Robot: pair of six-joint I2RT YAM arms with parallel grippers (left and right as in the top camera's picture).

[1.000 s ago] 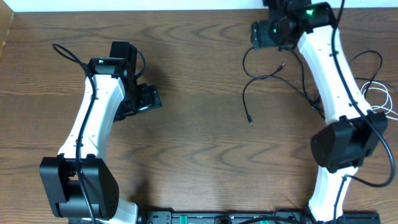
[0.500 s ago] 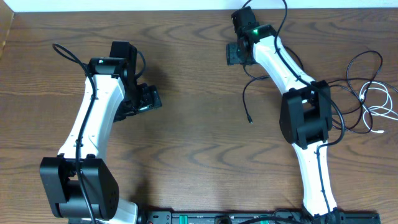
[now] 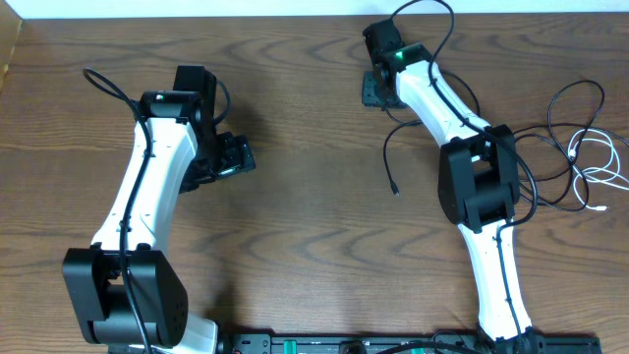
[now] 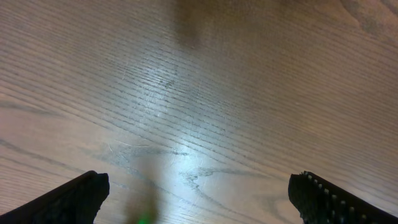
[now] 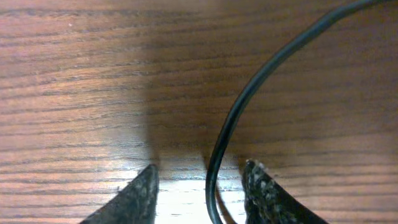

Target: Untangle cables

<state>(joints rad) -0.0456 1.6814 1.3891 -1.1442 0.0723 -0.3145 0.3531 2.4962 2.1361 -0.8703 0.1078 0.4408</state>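
A thin black cable (image 3: 386, 147) runs in a loose curve from the far middle of the table down to its small plug end (image 3: 395, 190). My right gripper (image 3: 376, 90) is low at the top of that curve. In the right wrist view the black cable (image 5: 249, 87) passes between the narrowed jaws of this gripper (image 5: 201, 165), closer to the right finger (image 5: 261, 186), with table showing on both sides of it. More black loops (image 3: 565, 108) and a white cord (image 3: 595, 162) lie at the far right. My left gripper (image 3: 236, 155) (image 4: 199, 179) is wide open over bare wood.
The wooden table (image 3: 295, 226) ends at a pale back edge (image 3: 197, 10). My right arm (image 3: 477, 187) stretches diagonally over part of the cables on the right. A dark rail (image 3: 393, 344) runs along the front edge.
My right arm has swung left along the back of the table and dropped onto the black cable. Its jaws have narrowed around the cable. The left arm has not moved.
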